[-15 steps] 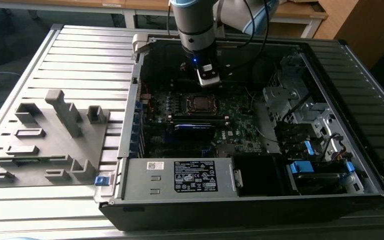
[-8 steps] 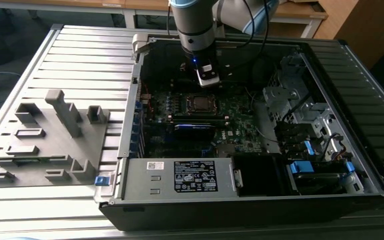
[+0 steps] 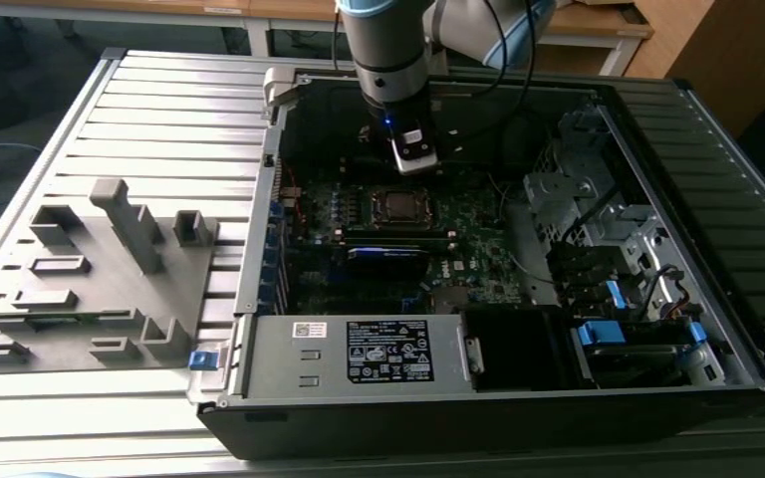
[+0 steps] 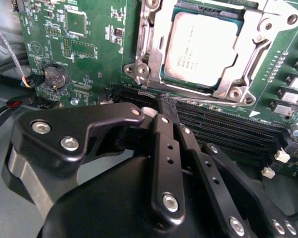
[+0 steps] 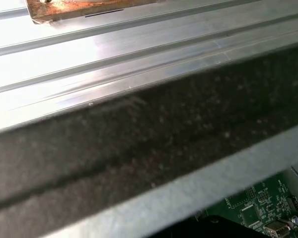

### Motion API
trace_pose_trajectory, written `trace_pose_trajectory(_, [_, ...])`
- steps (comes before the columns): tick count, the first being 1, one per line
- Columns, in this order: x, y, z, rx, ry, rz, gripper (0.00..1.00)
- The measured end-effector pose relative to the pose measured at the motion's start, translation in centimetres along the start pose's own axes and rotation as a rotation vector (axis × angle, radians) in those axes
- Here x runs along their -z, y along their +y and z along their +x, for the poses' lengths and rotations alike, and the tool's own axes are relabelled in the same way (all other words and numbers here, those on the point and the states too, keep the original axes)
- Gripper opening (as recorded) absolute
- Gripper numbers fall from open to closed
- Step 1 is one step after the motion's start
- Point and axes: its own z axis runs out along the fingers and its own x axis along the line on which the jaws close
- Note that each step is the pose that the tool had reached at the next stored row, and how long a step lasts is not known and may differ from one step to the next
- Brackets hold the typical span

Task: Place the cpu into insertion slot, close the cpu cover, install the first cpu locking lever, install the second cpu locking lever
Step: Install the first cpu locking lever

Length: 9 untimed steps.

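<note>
The cpu [image 4: 201,47] lies flat in its socket on the green motherboard, dull silver top facing up; in the exterior view the cpu [image 3: 396,206] sits mid-board inside the open computer case. The cpu cover [image 4: 226,91], a silver frame, lies down around the chip's edges. My gripper [image 4: 166,105] hovers just beside the socket over the black memory slots, its black fingers [image 4: 161,144] pressed together with nothing between them. Seen from outside, the gripper [image 3: 414,164] hangs a little beyond the socket. I cannot make out how the locking levers stand.
The case walls [image 3: 276,199] ring the board. A labelled power supply [image 3: 382,351] sits at the near side and drive cages [image 3: 596,219] on the exterior view's right. A grey fixture [image 3: 104,269] stands on the slatted table at the exterior view's left. A coin battery [image 4: 54,77] and cables [image 4: 10,104] lie close to the gripper.
</note>
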Motion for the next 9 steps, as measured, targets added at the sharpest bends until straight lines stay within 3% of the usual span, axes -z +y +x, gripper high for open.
trace_pose_trajectory(9, [0.02,-0.31,-0.12,0.0,-0.0002,0.0,0.11])
